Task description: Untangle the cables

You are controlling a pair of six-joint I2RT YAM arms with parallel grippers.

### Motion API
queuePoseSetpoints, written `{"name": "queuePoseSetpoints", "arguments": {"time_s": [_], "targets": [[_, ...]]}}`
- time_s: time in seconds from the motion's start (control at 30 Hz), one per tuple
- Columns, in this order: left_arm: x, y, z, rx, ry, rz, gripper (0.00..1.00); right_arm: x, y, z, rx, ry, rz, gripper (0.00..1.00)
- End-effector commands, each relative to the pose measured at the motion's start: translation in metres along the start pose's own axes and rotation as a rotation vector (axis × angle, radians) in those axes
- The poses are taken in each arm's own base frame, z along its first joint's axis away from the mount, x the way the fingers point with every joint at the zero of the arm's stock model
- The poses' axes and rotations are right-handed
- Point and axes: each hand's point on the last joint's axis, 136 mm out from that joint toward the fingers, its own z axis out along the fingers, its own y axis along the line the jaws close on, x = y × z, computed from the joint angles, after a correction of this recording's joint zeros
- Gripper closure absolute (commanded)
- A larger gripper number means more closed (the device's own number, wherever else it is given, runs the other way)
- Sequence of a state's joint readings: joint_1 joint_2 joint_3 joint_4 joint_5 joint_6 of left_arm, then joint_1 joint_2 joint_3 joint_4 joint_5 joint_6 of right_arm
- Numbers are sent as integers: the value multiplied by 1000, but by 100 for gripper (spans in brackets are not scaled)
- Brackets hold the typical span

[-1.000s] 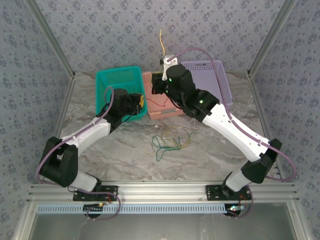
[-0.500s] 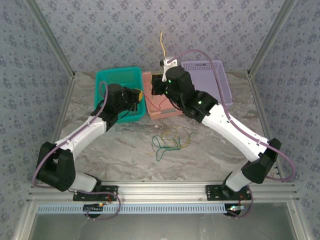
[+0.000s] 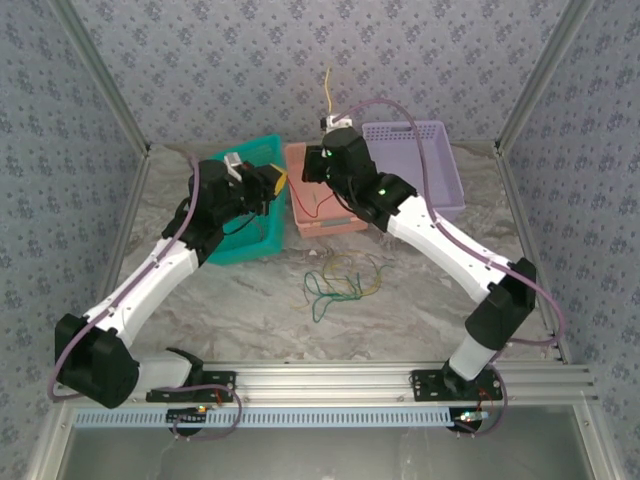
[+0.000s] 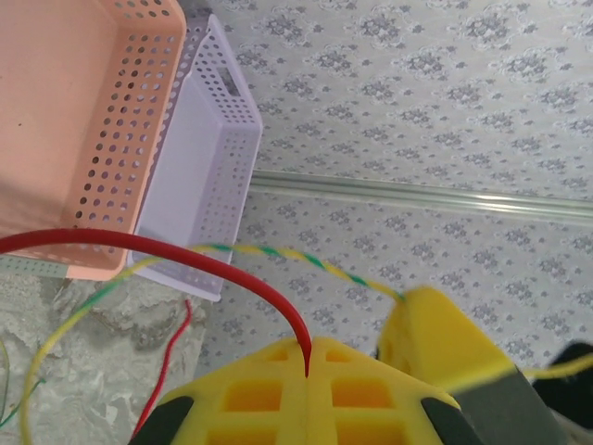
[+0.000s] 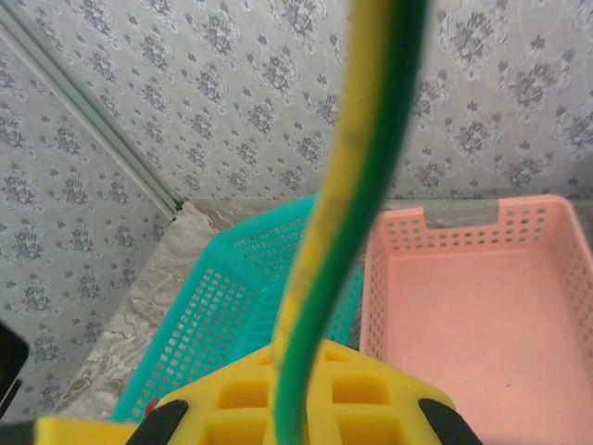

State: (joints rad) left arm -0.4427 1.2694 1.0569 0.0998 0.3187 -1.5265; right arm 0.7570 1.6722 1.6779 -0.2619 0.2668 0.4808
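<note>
Over the last second the left arm has stretched out and lifted. It has carried the left gripper from the near right corner of the teal basket farther back along its right rim. The right arm has straightened as well, while the tangle of cables lies as it did.

That tangle, with green, yellow and dark strands looped together, rests on the marble table between the two arms, apart from both. Behind it three baskets stand in a row. The teal one is on the left, its inside largely covered by the left arm. The pink basket is in the middle, with a loop of the red cable lying in it. The purple basket is on the right, against the pink one.

From the left wrist, the left gripper's yellow fingers are pressed together on the red cable's end. The right gripper, over the pink basket's far end, is clamped on the yellow-green cable. The cable's free end stands up in front of the patterned wall.
</note>
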Motion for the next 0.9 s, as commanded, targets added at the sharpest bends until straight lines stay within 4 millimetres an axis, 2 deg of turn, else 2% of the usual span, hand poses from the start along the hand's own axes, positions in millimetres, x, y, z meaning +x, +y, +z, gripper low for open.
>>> {"name": "queuePoseSetpoints", "arguments": {"time_s": [0.0,0.13,0.23,0.33,0.57,0.67,0.77,0.87], "targets": [[1,-6,1,29,27,41,100,-9,-2,16,-22,-47,108,100],[-2,14,9,13,33,11,100,-8,-28,35,32,-74,201,100],[-3,18,10,19,35,13,100,-9,-47,45,87,-109,223,100],[-3,20,10,-5,40,47,100,-11,-68,47,180,-131,228,100],[-21,67,16,-191,-6,198,100,-27,-104,10,421,-190,134,100],[-30,80,17,-220,-36,260,100,-33,-115,-8,509,-210,70,100],[-43,80,18,-174,-59,267,100,-44,-120,-27,543,-254,49,100],[-53,70,17,-145,-53,270,100,-54,-123,-43,578,-277,12,100]]}}
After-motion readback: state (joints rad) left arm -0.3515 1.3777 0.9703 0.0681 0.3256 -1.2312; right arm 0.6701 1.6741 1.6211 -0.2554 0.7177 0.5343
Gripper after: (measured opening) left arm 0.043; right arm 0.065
